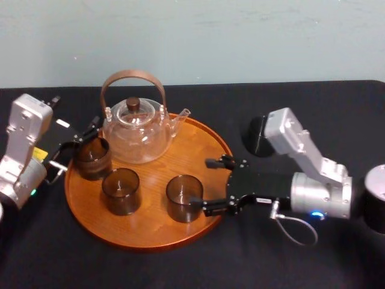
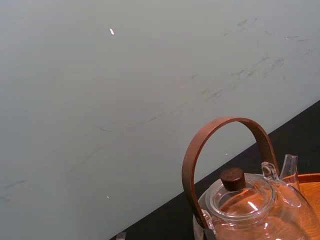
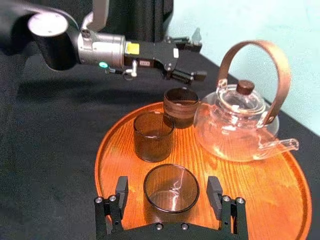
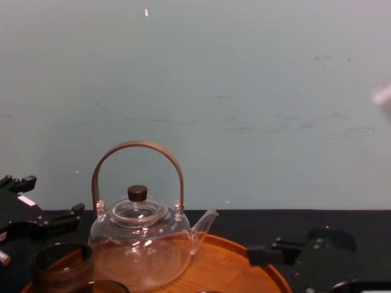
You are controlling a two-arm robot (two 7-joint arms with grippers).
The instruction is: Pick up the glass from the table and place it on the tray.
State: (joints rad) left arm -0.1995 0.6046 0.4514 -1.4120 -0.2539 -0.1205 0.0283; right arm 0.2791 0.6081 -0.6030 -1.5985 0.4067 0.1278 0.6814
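Observation:
Three dark glasses stand on the round wooden tray (image 1: 201, 144). The front-right glass (image 1: 183, 197) (image 3: 171, 187) rests on the tray below and just beyond the fingers of my right gripper (image 1: 212, 185) (image 3: 167, 192), which is open. Another glass (image 1: 120, 191) (image 3: 153, 136) stands at the front middle. At the tray's left edge, beside the teapot, is the third glass (image 1: 91, 158) (image 3: 181, 107). My left gripper (image 1: 81, 146) (image 3: 192, 57) hovers open just above and beside it, holding nothing.
A clear glass teapot (image 1: 137, 129) (image 2: 250, 205) (image 4: 140, 244) with a brown arched handle stands at the back of the tray. The table (image 1: 301, 108) is covered in black cloth, with a pale wall close behind it.

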